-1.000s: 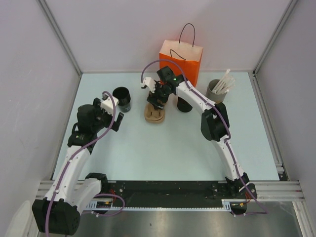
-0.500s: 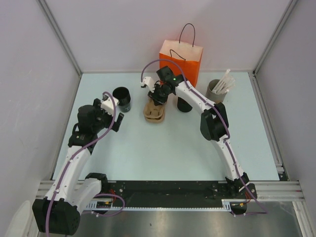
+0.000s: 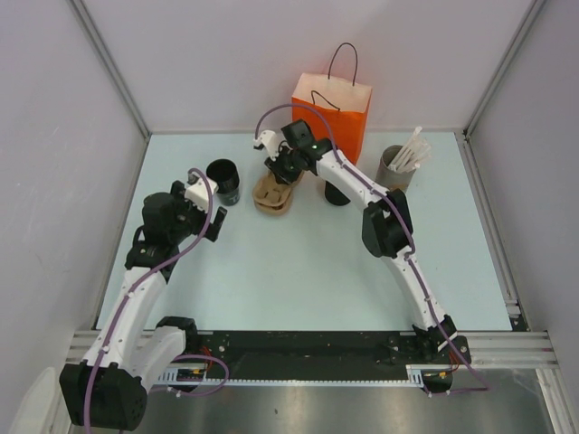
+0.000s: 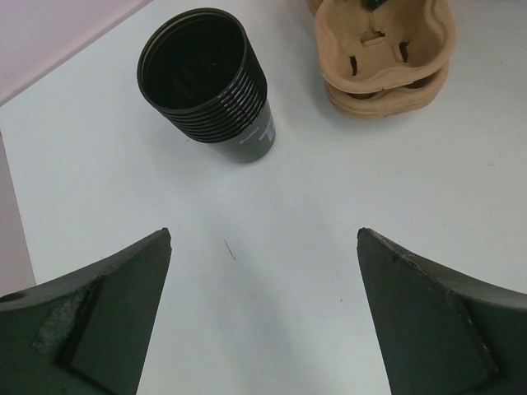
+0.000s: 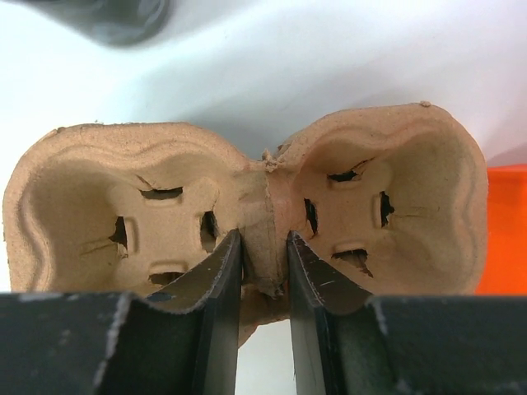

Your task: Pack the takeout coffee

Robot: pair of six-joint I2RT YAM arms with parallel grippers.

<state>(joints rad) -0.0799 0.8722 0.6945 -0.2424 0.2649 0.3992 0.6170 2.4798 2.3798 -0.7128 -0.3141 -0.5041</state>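
**Right end effector clamped on carrier; coffee standing on the desk**

Right arm: extended from its base at 5 o'clock and folded at the elbow, with the forearm reaching toward 11 o'clock across the far half of the desk (image 3: 298,271). The right end effector (image 5: 263,247) is closed on the central ridge of the pulp cup carrier (image 3: 273,194), one finger pressed to each side of the ridge. The carrier rests on the desk.

Left arm: bent at the elbow over the 9 o'clock side of the desk. The left end effector (image 4: 263,247) has its fingers spread wide apart, gripping nothing.

Containers:
- The takeout coffee (image 3: 336,193) stands upright and lidded at 3 o'clock of the carrier, near it, partly under the right forearm.
- The orange paper bag (image 3: 331,107) stands upright at 12 o'clock, behind the coffee. Its interior is not visible.
- A stack of black cups (image 4: 210,82), nested with mouths open, stands at 9 o'clock of the carrier.
- A grey-brown holder (image 3: 392,167) at 2 o'clock contains white sticks.
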